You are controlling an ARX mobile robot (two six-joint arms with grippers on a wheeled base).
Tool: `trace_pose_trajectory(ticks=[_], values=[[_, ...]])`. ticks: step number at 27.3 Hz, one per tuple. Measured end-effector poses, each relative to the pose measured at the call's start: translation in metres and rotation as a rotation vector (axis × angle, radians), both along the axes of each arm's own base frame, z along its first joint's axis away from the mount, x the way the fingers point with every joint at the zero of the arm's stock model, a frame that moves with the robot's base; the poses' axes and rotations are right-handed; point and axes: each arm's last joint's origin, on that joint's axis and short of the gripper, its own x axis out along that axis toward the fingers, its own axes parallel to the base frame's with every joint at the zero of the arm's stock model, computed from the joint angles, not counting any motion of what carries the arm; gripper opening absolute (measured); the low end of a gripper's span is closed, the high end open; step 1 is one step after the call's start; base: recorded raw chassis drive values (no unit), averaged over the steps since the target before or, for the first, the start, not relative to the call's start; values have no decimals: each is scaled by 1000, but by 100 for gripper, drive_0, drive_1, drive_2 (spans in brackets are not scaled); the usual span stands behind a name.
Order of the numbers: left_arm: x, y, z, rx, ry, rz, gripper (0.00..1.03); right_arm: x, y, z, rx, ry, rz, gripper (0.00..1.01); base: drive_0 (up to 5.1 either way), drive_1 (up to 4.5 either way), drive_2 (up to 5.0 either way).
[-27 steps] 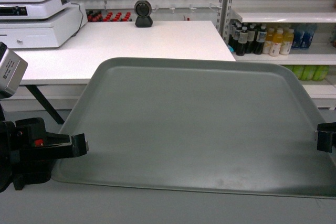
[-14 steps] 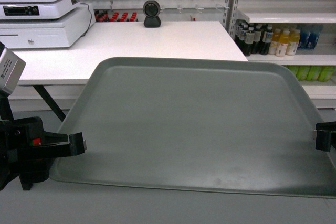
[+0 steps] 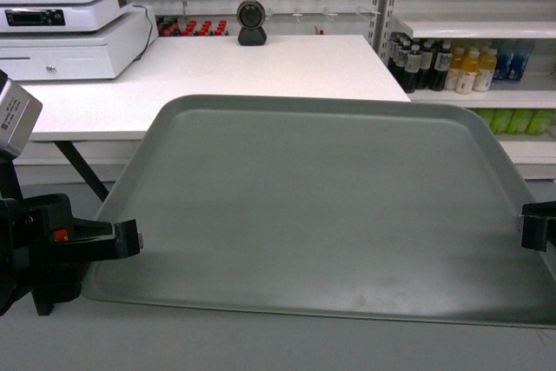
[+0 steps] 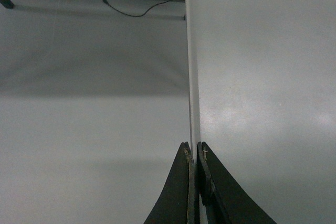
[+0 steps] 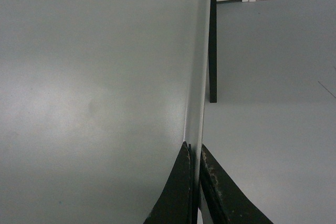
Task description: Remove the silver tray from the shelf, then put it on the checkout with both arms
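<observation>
The silver tray is held in the air, level, filling the middle of the head view. My left gripper is shut on the tray's left rim, and my right gripper is shut on its right rim. Both wrist views show the rim pinched between the black fingers, with grey floor below. The checkout is the white counter straight ahead; the tray's far edge overlaps its front edge in view. A white shelf stands at the back right.
A white cash register sits on the counter's left end and a small black camera at its back edge. Drink bottles fill the lower shelf at right. Dark counter legs stand below.
Between one second and half a second ago the view shifted left, so the counter and shelves slid right. Since then nothing has visibly moved; both grippers keep hold of the tray.
</observation>
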Motion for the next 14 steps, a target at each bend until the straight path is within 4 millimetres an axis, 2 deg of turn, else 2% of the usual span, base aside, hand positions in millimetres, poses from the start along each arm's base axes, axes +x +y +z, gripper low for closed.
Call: trace_pose_trajectory(ticks=[10,12,14], values=[[0,0,0,0,0,0,2,0,0,0,0,0,0,3,0,0,0],[0,0,0,0,0,0,2,0,0,0,0,0,0,3,3,137,-130],[0,0,0,0,1,0,2,0,0,0,0,0,0,3,1,433,-430]])
